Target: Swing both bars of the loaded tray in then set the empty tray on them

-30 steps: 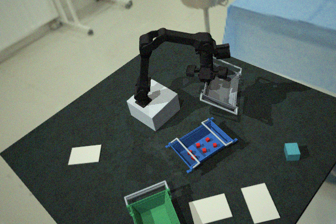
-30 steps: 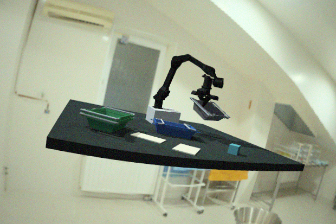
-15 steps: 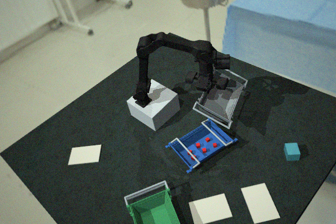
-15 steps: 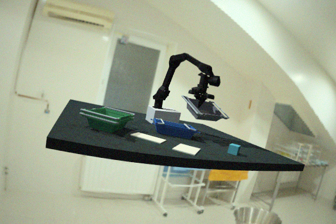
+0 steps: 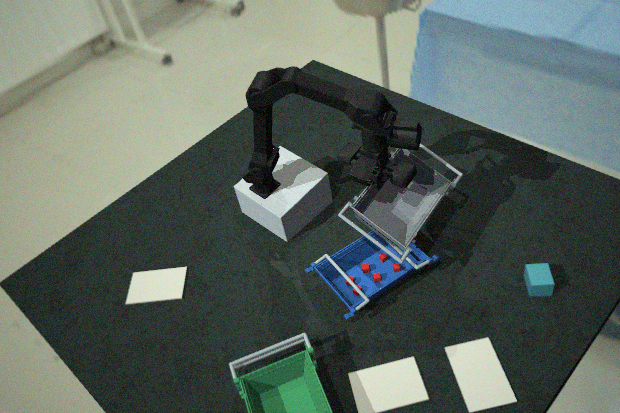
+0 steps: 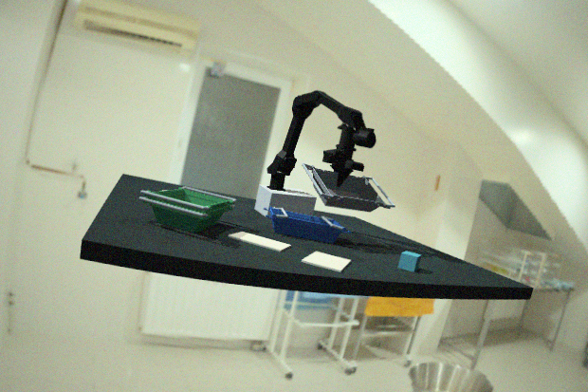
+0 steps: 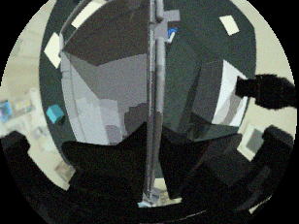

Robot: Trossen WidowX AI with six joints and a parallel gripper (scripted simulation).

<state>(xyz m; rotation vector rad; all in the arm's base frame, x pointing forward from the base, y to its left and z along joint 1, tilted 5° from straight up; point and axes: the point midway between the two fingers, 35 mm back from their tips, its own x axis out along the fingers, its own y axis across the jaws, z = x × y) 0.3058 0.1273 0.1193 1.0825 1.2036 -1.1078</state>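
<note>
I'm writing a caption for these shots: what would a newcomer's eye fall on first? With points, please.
Probably the gray tray [image 5: 400, 207] [image 6: 354, 195] [image 7: 121, 79], held in the air by the black arm's tool [image 5: 378, 182] [image 6: 339, 182] [image 7: 149, 124]. Next, the blue tray [image 5: 395, 281] [image 6: 306, 228] on the table, with red blocks [image 5: 376, 277] inside and two pale bars across its top.

The fingers grip the tilted gray tray [image 5: 385, 202], partly overlapping the blue tray [image 5: 336, 288].
</note>
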